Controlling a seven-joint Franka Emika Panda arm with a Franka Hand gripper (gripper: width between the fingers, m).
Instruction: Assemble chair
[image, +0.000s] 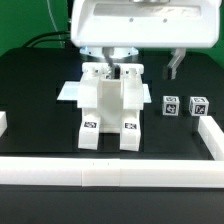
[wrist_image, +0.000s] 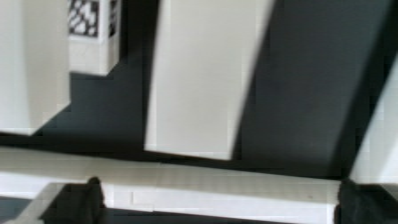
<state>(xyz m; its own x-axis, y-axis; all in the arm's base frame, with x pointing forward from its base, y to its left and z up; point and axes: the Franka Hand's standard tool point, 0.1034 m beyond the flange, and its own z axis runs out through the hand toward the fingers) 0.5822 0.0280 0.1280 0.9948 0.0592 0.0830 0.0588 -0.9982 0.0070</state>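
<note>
Chair sub-assembly (image: 108, 108) stands at the middle of the black table (image: 40, 120), near the arm. I read it as two square posts (image: 92, 112) lying side by side with their tagged ends toward the camera, joined at the far end to a flat seat slab (image: 70, 92) that projects toward the exterior view's left. Resting flat on the table probably gives the parts a firm base to take a downward push.

The gripper (image: 113, 72) sits well above the table, nearer the camera and to the exterior view's right of the assembly's middle. Its fingers are apart.

The wrist view shows a broad white post (wrist_image: 205, 80) with a tagged piece (wrist_image: 93, 40) beside it, a strip of table between them.

Two small tagged blocks (image: 170, 106) wait close together toward the exterior view's right, probably parked clear of the arm's path with tags readable. The border rail (image: 110, 172) along the near edge probably stops parts from sliding off
</note>
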